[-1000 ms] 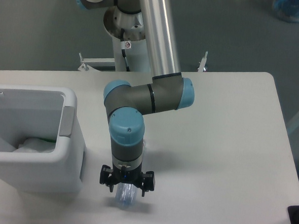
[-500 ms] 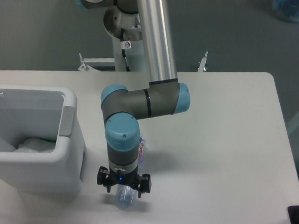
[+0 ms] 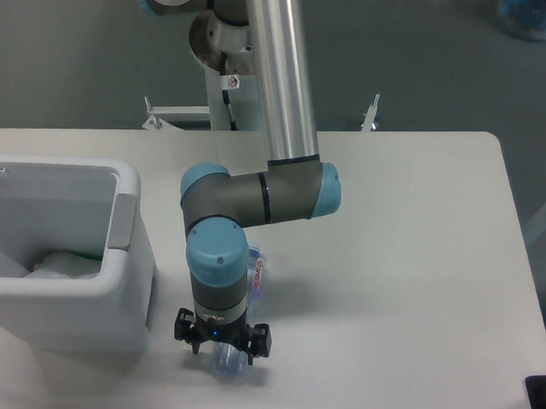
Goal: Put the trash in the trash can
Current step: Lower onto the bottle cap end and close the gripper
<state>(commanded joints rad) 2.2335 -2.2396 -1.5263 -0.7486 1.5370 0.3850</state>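
Observation:
The flattened clear bottle (image 3: 230, 363) lies on the table under the arm. Its clear end sticks out below the gripper and its red-lettered label (image 3: 260, 279) shows beside the wrist. The gripper (image 3: 222, 346) points straight down over the bottle's near end, jaws spread to either side of it, and its fingertips show below its body. The white trash can (image 3: 133, 252) stands to the left of the gripper. Crumpled clear wrapper trash (image 3: 63, 264) lies inside the can with a bit of green showing.
The arm's blue-capped elbow (image 3: 220, 185) and silver upper link (image 3: 279, 75) rise behind the gripper. The table's front edge runs just below the bottle. A black object (image 3: 543, 399) sits at the table's right front corner.
The wrist and gripper have shifted a little to the left and toward the front edge. The bottle has stayed in place, and its label has come into view beside the wrist.

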